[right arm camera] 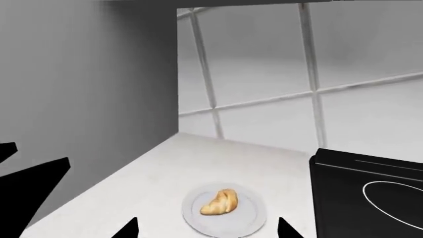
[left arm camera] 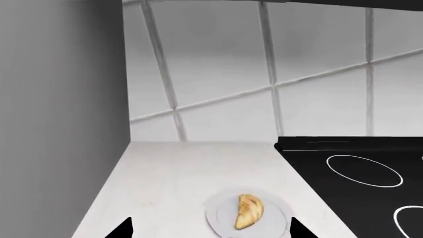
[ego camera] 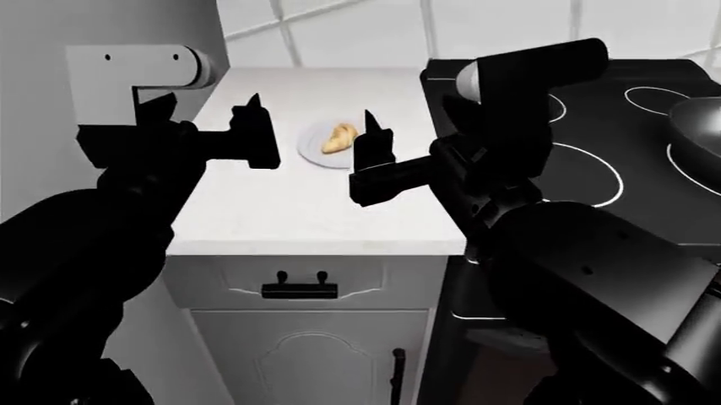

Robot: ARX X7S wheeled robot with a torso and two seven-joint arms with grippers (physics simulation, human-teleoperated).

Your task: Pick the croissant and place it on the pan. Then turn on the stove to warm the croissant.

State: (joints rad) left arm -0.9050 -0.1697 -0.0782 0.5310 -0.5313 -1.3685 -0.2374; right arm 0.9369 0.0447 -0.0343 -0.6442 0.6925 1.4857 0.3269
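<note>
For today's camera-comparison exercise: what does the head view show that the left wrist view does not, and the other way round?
Only the head view shows both arms, the left gripper and right gripper, both open and empty, the pan at the stove's far side, and the cabinet drawer below the counter. Only the left wrist view shows the tiled wall up close. Both share the croissant lying on the white plate, the counter and the stove.

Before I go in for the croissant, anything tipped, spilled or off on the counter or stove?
Nothing stands out. The croissant lies whole on its plate, the plate flat on the counter. The stove top looks clean, and the pan sits at the head view's right edge, only partly seen. Both grippers hang open and empty.
</note>
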